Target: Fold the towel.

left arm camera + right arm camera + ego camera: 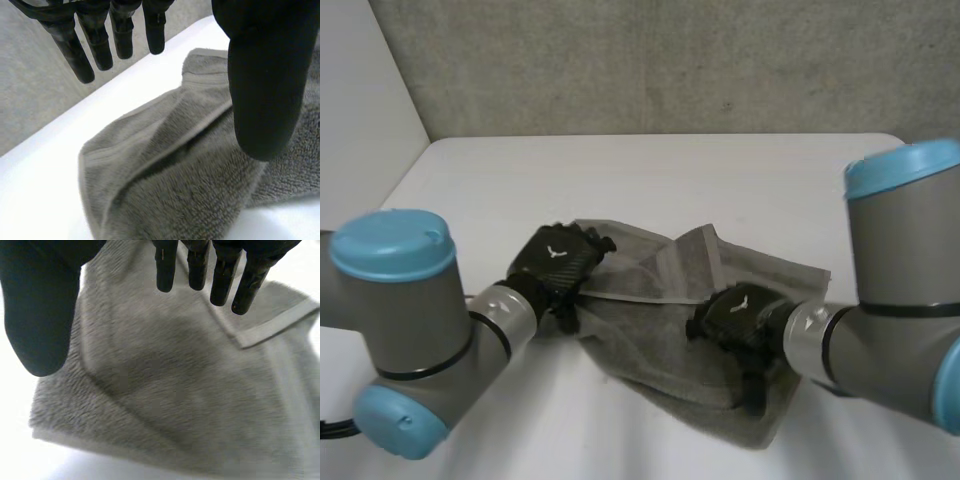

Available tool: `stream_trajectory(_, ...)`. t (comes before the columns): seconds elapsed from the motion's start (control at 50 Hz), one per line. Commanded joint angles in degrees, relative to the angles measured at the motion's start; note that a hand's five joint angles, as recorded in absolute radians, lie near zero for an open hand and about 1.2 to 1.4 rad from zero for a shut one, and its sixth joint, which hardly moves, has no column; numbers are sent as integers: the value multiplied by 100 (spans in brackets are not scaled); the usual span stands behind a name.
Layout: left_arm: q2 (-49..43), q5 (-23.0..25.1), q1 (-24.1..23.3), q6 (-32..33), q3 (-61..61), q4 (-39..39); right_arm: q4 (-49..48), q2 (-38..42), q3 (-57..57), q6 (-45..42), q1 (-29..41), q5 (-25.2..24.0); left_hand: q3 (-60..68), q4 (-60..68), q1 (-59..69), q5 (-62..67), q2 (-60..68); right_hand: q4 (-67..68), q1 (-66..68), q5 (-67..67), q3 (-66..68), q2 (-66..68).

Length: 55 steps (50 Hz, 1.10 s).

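Left arm [410, 320], grey with light-blue caps, reaching in from the near left corner of the white table [670, 170]; left hand [555, 262], black, at the left edge of the towel [650, 340], possibly resting on it, though contact cannot be made out from the head view; in the left wrist view this hand [265, 90] has its fingers [100, 45] straight and spread well apart from the thumb, holding nothing, with the towel [175, 190] below the palm and a hemmed corner turned over on itself; towel, grey terry, rumpled and partly doubled, lying near the middle of the table between the two arms, one banded flap folded back across its upper side; right hand [740, 312], black, over the right-hand half of the towel; in the right wrist view this hand [40, 315] has its fingers [197, 270] straight and side by side, thumb set apart, gripping nothing, above the towel [175, 405] and near a folded hem; right arm [900, 300], coming in from the near right; grey wall [670, 60] behind the table.
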Motion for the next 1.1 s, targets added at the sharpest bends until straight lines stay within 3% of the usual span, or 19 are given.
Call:
stream_trajectory(0.02, 718, -25, 317, 2, -198, -62, -165, -240, -425, 172, -155, -38, -135, -129, -141, -122, -133, -322, -225, -413, -220, -326)
stream_trajectory(0.2, 1053, -16, 819, -69, -146, -53, -1194, 156, -1086, 1254, -128, -91, -135, -129, -141, -122, -133, 124, 221, 32, 225, 120)
stream_trajectory(0.46, 948, 63, 1619, -174, -155, -62, -2521, 1832, -2130, 2852, 425, -310, -135, -129, -141, -122, -133, 561, 658, 470, 663, 557)
stream_trajectory(0.62, 913, 89, 1961, -666, -207, -71, -2557, 2957, -3071, 3003, 671, -311, -135, -129, -141, -122, -133, 611, 708, 520, 713, 607)
stream_trajectory(0.78, 913, 89, 2005, -675, -374, -88, -2399, 3776, -3801, 2994, 803, -206, -135, -129, -141, -122, -133, 914, 1011, 822, 1015, 909)
stream_trajectory(0.84, 922, 98, 1997, -675, -427, -88, -2346, 3900, -3925, 2994, 821, -170, -151, -146, -158, -139, -150, 1486, 1583, 1395, 1588, 1482)
stream_trajectory(0.88, 922, 150, 1997, -675, -479, -88, -2346, 3891, -3986, 2977, 821, -135, -151, -146, -158, -139, -150, 3693, 3790, 3601, 3794, 3689)
stream_trajectory(0.9, 922, 151, 1997, -675, -480, -88, -2346, 3891, -3986, 2977, 821, -135, -151, -146, -158, -139, -150, 3706, 3803, 3615, 3808, 3702)
stream_trajectory(0.92, 922, 185, 1997, -675, -497, -88, -2346, 3839, -4012, 2977, 830, -100, -151, -146, -158, -139, -150, 5105, 5202, 5014, 5207, 5101)
stream_trajectory(0.94, 922, 186, 1997, -675, -497, -88, -2346, 3838, -4013, 2977, 830, -100, -151, -146, -158, -139, -150, 5119, 5216, 5028, 5221, 5115)
stream_trajectory(0.96, 922, 221, 1997, -675, -497, -88, -2346, 3777, -4065, 2959, 821, -48, -151, -146, -158, -139, -150, 6662, 6759, 6571, 6764, 6658)
stream_trajectory(1.1, 913, 458, 2014, -675, -445, -62, -2346, 2819, -3916, 2757, 812, 146, -151, -146, -158, -139, -150, 6678, 6775, 6587, 6780, 6674)
